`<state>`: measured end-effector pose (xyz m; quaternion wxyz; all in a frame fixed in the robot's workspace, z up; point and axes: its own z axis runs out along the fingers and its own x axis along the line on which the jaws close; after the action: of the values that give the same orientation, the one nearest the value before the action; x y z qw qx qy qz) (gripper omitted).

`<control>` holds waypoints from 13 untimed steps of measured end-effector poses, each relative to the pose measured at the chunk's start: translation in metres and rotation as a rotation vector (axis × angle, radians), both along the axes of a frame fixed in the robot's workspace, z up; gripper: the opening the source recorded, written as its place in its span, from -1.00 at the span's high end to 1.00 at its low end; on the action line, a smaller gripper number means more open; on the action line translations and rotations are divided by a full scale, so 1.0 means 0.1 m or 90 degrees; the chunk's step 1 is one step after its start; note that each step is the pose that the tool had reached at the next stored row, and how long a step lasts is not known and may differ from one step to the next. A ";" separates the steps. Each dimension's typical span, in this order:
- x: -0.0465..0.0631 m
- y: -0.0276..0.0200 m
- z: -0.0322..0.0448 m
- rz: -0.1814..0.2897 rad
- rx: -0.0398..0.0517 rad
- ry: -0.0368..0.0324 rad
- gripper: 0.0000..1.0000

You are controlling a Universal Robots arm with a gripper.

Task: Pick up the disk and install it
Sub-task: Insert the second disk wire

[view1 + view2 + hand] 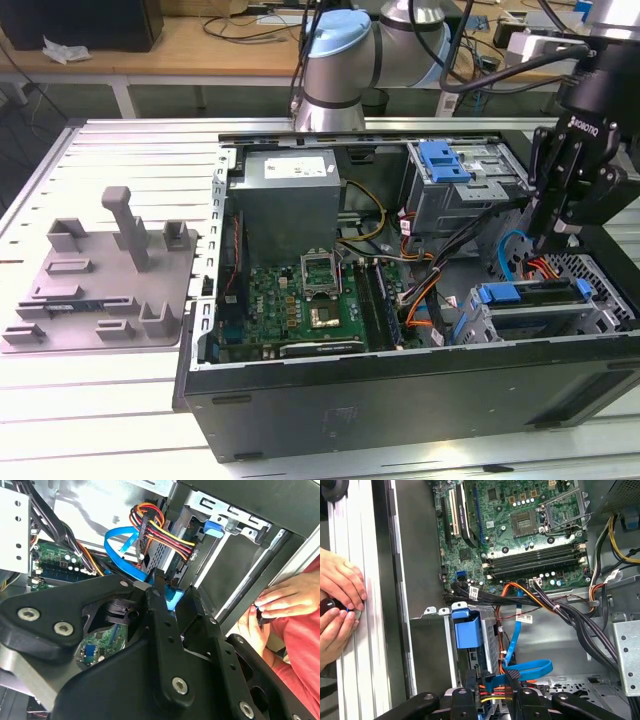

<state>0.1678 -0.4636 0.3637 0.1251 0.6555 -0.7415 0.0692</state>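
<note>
We see gripper (545, 243) low inside open computer case (400, 400), above disk (535, 293) — already seated in lower drive cage (590, 322), cables plugged at its end. Fingers close together, grasping nothing we can make out. Person's hands (337, 605) rest outside case wall.

Green motherboard (520, 525), blue cable (520, 672)
</note>
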 end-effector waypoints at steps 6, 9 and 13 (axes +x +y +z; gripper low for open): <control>0.00 0.000 -0.012 0.000 0.0000 0.0000 0.68; 0.00 0.000 -0.013 0.000 0.0000 0.0000 0.68; 0.00 0.000 -0.013 0.000 0.0000 -0.0001 0.68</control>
<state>0.1678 -0.4635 0.3624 0.1250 0.6555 -0.7415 0.0693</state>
